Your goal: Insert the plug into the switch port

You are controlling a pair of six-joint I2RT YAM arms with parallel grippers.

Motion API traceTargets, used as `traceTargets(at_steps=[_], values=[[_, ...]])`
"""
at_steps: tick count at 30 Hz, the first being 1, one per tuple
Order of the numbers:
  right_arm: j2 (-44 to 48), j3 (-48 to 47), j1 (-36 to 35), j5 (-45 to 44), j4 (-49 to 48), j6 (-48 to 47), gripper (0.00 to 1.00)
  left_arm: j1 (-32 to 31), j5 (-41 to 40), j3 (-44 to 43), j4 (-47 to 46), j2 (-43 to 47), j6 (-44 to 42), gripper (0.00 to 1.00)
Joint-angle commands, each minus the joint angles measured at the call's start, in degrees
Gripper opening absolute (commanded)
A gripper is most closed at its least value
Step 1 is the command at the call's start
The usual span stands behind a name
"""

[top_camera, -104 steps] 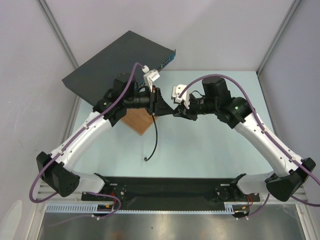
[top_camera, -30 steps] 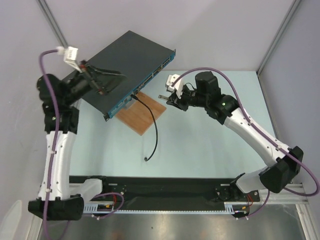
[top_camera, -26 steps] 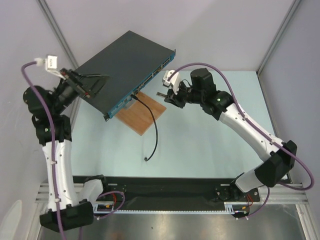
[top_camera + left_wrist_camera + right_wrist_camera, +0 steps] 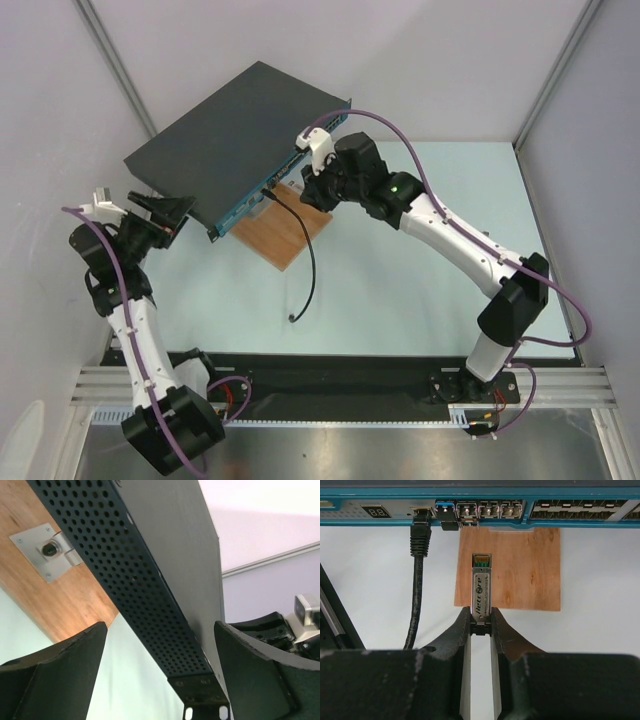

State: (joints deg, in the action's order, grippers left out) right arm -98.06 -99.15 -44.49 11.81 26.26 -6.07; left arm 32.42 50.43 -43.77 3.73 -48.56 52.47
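The switch (image 4: 230, 130) is a flat box with a dark grey top and a teal front face (image 4: 395, 511) carrying a row of sockets. My right gripper (image 4: 481, 617) is shut on the plug (image 4: 481, 587), a slim silver module with black lettering. The plug points at the sockets, its tip a short way in front of them and apart from them. In the top view my right gripper (image 4: 308, 185) hangs just before the front face. My left gripper (image 4: 160, 680) stands open at the switch's near left corner, with the perforated side wall (image 4: 135, 580) between its fingers (image 4: 55, 675).
A brown wooden board (image 4: 285, 235) lies under the switch's front edge, with a small metal plate (image 4: 47, 552) on it. A black cable (image 4: 310, 260) is plugged into one socket and trails over the pale table toward me. Grey walls stand close on the left and right.
My left arm has swung down from over the switch's top to its near left corner, jaws much wider. My right arm has carried the plug left, up to the front face.
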Motion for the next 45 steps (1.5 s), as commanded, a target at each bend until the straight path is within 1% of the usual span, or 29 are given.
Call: traceTargets(at_steps=[1, 6, 8, 9, 12, 13, 15, 16, 17, 18, 22, 35, 45], values=[[-0.9, -2.6, -0.9, -1.3, -1.7, 1.8, 0.00, 0.4, 2.2, 1.5, -10.3, -0.9, 6.0, 0.92], [-1.3, -2.8, -1.2, -1.9, -2.2, 2.2, 0.00, -0.4, 2.7, 2.6, -18.0, -3.1, 10.9, 0.88], [-1.6, -3.1, -1.4, -2.0, -2.2, 2.4, 0.00, -1.5, 2.6, 2.9, -20.7, -3.8, 11.8, 0.84], [-1.9, -3.5, -1.4, -2.1, -2.2, 2.5, 0.00, -1.9, 2.2, 3.0, -21.3, -4.6, 12.2, 0.76], [-2.3, -4.3, -1.9, -3.2, -2.1, 3.0, 0.00, -2.7, 1.9, 2.7, -21.6, -5.6, 12.6, 0.61], [-2.6, -4.8, -2.0, -3.8, -2.2, 3.6, 0.00, -2.6, 1.9, 2.7, -21.6, -5.8, 12.5, 0.50], [-2.8, -5.0, -2.4, -4.2, -2.3, 4.0, 0.00, -2.8, 1.8, 2.7, -21.4, -5.9, 12.3, 0.38], [-3.1, -5.3, -2.4, -5.0, -2.5, 4.2, 0.00, -2.7, 1.9, 2.7, -21.3, -5.9, 12.1, 0.27], [-3.3, -5.4, -2.5, -5.3, -2.4, 4.4, 0.00, -2.7, 1.9, 2.8, -21.1, -5.8, 12.1, 0.21], [-3.5, -5.6, -2.7, -5.5, -2.5, 4.7, 0.00, -2.8, 1.9, 2.8, -20.5, -5.8, 11.8, 0.13], [-4.3, -6.8, -2.7, -7.1, -2.6, 5.4, 0.00, -2.8, 1.2, 3.3, -19.6, -4.6, 11.4, 0.00], [-5.1, -7.7, -2.2, -8.1, -1.9, 5.8, 0.00, -2.6, 0.4, 3.1, -18.8, -3.1, 10.5, 0.00], [-3.1, -5.0, -2.1, -8.2, -1.2, 4.9, 0.00, -2.7, 0.1, 2.5, -19.0, -3.1, 10.9, 0.00]])
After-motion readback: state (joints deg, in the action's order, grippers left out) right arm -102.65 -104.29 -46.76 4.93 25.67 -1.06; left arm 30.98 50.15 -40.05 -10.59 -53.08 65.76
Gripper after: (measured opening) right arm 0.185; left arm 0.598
